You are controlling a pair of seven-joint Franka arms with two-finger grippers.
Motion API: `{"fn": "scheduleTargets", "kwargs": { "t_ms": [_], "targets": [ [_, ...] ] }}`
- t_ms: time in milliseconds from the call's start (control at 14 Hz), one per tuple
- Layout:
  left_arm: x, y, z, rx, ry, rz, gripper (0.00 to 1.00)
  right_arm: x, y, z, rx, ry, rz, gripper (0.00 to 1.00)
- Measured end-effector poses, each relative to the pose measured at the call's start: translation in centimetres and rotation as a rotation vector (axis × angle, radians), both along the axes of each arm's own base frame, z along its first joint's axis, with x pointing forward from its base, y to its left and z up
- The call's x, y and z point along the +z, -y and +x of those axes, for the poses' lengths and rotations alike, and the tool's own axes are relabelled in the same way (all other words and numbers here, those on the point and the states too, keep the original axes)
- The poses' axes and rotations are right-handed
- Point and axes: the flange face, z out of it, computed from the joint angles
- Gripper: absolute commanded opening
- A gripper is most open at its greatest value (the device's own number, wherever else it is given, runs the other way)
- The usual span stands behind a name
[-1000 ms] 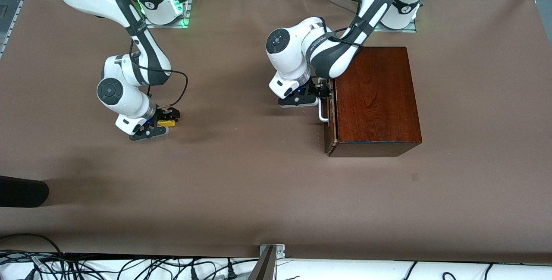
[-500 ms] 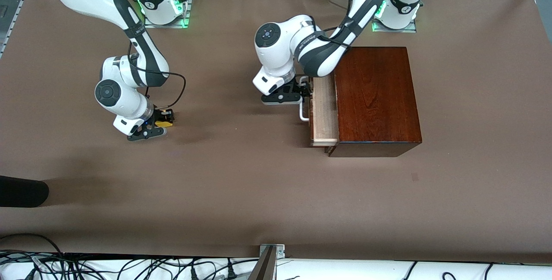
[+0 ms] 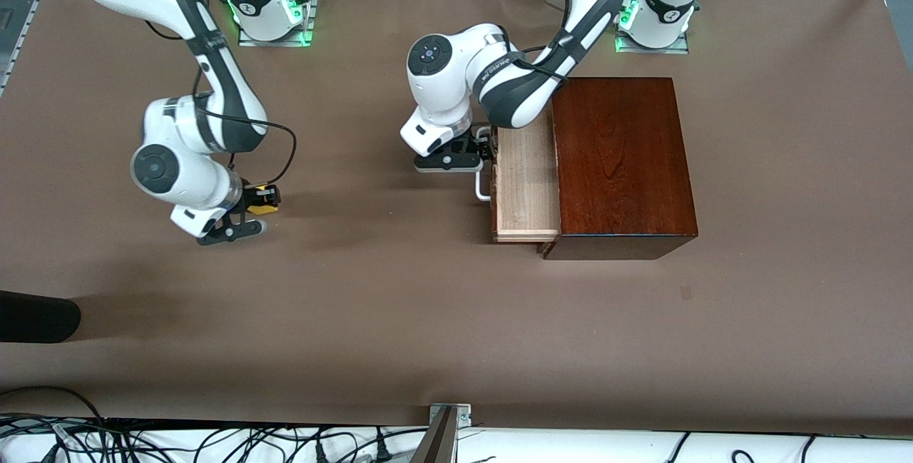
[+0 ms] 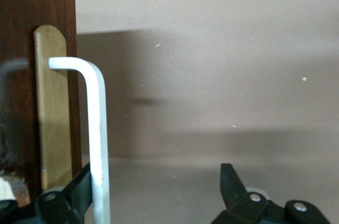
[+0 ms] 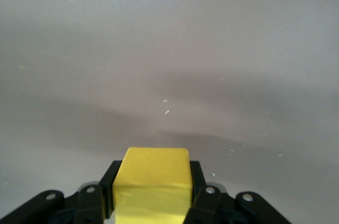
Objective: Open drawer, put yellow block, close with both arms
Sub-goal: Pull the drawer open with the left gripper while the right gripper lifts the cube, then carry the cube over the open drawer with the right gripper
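- The left gripper (image 3: 479, 155) is placed at the white handle (image 3: 483, 185) of the drawer (image 3: 524, 185), at the front of the wooden box (image 3: 620, 163). In the left wrist view the fingers are spread wide, with the handle (image 4: 95, 134) lying against one finger (image 4: 79, 192) only; it is hooked, not clamped.
- The right gripper (image 3: 258, 200) is closed on the yellow block (image 3: 262, 205), over the table (image 3: 399, 320) well apart from the box, toward the right arm's end.
- In the right wrist view the block (image 5: 152, 184) is seen seated squarely between the two fingers (image 5: 204, 192).
- Risk: with the handle merely hooked, a slip off the bar is judged possible if the pull is angled; the drawer would then be left only part open.
- Risk: the box could be dragged or skewed on the table if the drawer binds, since nothing is seen bracing it.
- Risk: the left arm lies over the drawer's end nearest the bases; a collision is judged likely if the block is carried in there.
- Risk: the block could be dropped on the drawer's rim if released off-centre.
- Drawer's look: pale light-wood interior exposed and bare, dark front, white U-shaped handle; drawn partly out of the glossy reddish-brown box.
- Block's look: small, plain, bright yellow, with clean edges.
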Motion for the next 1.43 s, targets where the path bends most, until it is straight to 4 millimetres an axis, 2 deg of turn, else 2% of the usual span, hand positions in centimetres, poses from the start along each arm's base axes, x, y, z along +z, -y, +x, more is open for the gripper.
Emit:
{"fn": "scheduleTargets", "kwargs": {
  "t_ms": [143, 357, 500, 643, 786, 929, 1143, 1286, 1429],
  "targets": [
    [0.1, 0.4, -0.2, -0.005, 0.003, -0.005, 1.0, 3.0, -0.5, 1.5, 0.01, 0.014, 0.005, 0.0],
    [1.3, 0.5, 0.3, 0.003, 0.003, 0.004, 1.0, 5.7, -1.8, 2.9, 0.031, 0.02, 0.012, 0.0],
    [4.0, 0.6, 1.0, 0.004, -0.001, 0.025, 1.0, 6.6, -2.6, 3.8, 0.062, 0.03, 0.018, 0.0],
    [7.6, 0.2, 1.9, -0.009, 0.004, 0.036, 1.0, 6.7, -2.9, 4.4, 0.081, 0.038, 0.022, 0.0],
    [11.4, -1.2, 2.9, -0.01, 0.003, 0.031, 1.0, 6.5, -3.5, 4.7, 0.108, 0.04, 0.025, 0.0],
    [15.5, -5.2, 5.1, -0.037, -0.024, 0.03, 1.0, 6.7, -5.2, 4.5, 0.14, 0.044, 0.028, 0.0],
    [21.8, -15.6, 10.3, -0.036, -0.061, 0.006, 1.0, 7.0, -8.7, 3.7, 0.195, 0.05, 0.032, 0.0],
    [24.6, -22.6, 12.4, 0.007, -0.087, 0.02, 1.0, 7.2, -11.3, 3.0, 0.24, 0.05, 0.034, 0.0],
    [26.4, -28.9, 14.2, 0.026, -0.107, 0.009, 1.0, 7.3, -15.5, 1.5, 0.308, 0.052, 0.039, 0.0]
  ]
}}
